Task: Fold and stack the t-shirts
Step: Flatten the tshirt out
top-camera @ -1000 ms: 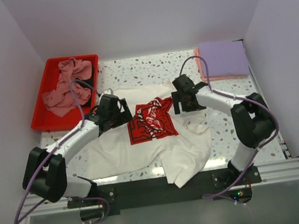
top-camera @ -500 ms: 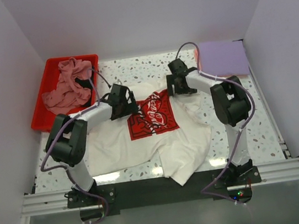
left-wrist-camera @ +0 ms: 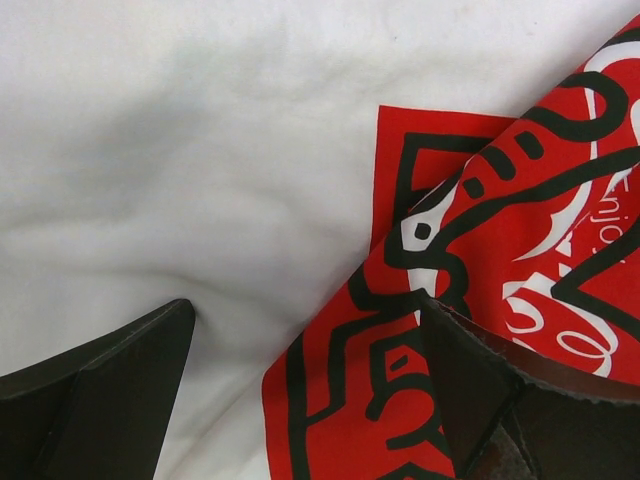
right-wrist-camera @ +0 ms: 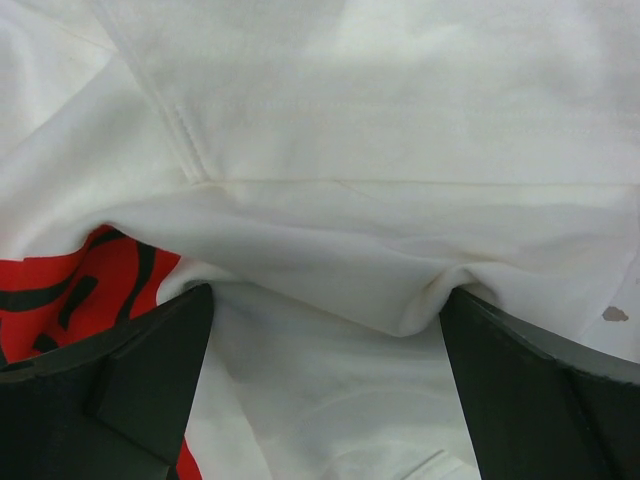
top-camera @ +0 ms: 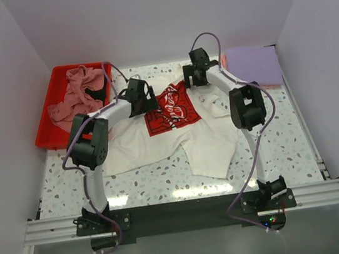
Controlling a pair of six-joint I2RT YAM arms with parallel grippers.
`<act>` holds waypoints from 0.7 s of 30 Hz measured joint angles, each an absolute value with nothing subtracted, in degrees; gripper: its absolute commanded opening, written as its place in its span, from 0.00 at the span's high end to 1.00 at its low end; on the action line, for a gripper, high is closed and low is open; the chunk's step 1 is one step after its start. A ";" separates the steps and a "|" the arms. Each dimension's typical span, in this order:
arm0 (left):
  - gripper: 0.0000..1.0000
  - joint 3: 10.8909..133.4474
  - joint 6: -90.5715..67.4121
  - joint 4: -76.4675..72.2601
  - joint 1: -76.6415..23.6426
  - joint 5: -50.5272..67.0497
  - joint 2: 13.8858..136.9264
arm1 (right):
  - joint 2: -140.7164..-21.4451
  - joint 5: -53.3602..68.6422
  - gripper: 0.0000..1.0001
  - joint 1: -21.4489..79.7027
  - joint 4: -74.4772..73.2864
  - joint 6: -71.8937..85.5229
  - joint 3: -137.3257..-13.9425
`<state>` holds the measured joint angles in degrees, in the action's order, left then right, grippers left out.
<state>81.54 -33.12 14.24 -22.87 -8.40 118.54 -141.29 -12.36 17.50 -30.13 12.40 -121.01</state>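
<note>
Across the pale speckled table point(top-camera: 274, 150), the big white cotton t-shirt point(top-camera: 160, 147) with its red square Coca-Cola print point(top-camera: 170, 108) lies face up, rumpled, one flap trailing toward five o'clock. It has slid away from the near edge toward twelve o'clock over the last second, leaving bare table at six. At ten o'clock sits the red plastic tray point(top-camera: 54, 138) holding a crumpled dusty-pink t-shirt point(top-camera: 74, 99). At two o'clock a folded lavender t-shirt point(top-camera: 252, 65) waits as the start of the stack. Both arms have stretched out long. The left gripper point(top-camera: 143, 99) is low over the shirt at eleven o'clock, beside the print. The right gripper point(top-camera: 195, 76) is at the shirt's far edge, near one o'clock. Each has its fingers spread wide, with cloth lying loose between them and nothing pinched: printed fabric between the left fingers point(left-wrist-camera: 100, 400), a white seam and fold between the right fingers point(right-wrist-camera: 540, 400). To my eye the shirt has been repositioned, not folded. It looks to need smoothing flat before the first fold.
</note>
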 measured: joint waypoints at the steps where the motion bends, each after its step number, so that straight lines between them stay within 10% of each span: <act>1: 0.00 81.54 -33.08 14.24 -22.87 -8.32 118.50 | -141.32 -11.92 0.01 17.45 -30.57 11.49 -121.14; 10: 0.00 77.62 -32.25 16.88 -23.51 -5.56 111.18 | -131.02 -8.16 0.01 17.63 -32.91 9.91 -111.35; 21: 0.00 53.76 -36.47 14.61 -30.17 -6.70 79.85 | -83.74 -6.42 0.01 17.89 -26.76 22.15 -68.34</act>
